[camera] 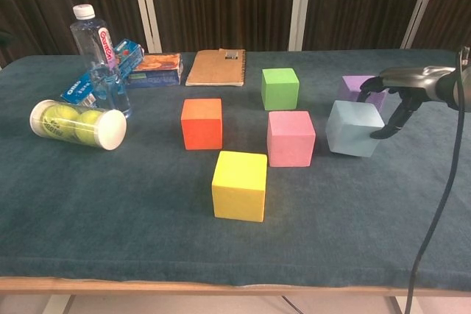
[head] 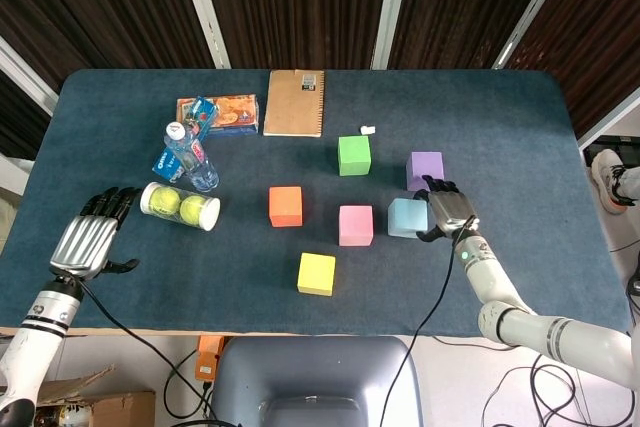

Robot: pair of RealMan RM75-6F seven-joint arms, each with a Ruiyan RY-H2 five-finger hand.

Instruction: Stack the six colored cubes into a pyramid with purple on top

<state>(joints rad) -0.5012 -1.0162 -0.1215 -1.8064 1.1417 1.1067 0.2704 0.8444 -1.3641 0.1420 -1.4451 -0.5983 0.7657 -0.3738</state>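
Cubes are the whole job: six of them, one each of light blue, pink, orange, yellow, green and purple, all lying singly on the dark tabletop with none stacked yet. The light blue cube is held by the right hand, whose fingers close on its right side; it sits just right of the pink cube, a narrow gap between them, and whether it is resting on the cloth or slightly lifted is hard to tell. The purple cube stands just behind it, the green cube farther left, the orange cube left of pink, the yellow cube nearest the front edge.

They look like light foam blocks, matte and slightly grainy, so probably easy to lift, grippy, and a little yielding. Flat opposite faces seem the best hold, squeezed gently to keep each block square for stacking.

The left hand lies open near the tabletop's left edge, holding nothing, beside one tube of tennis balls.
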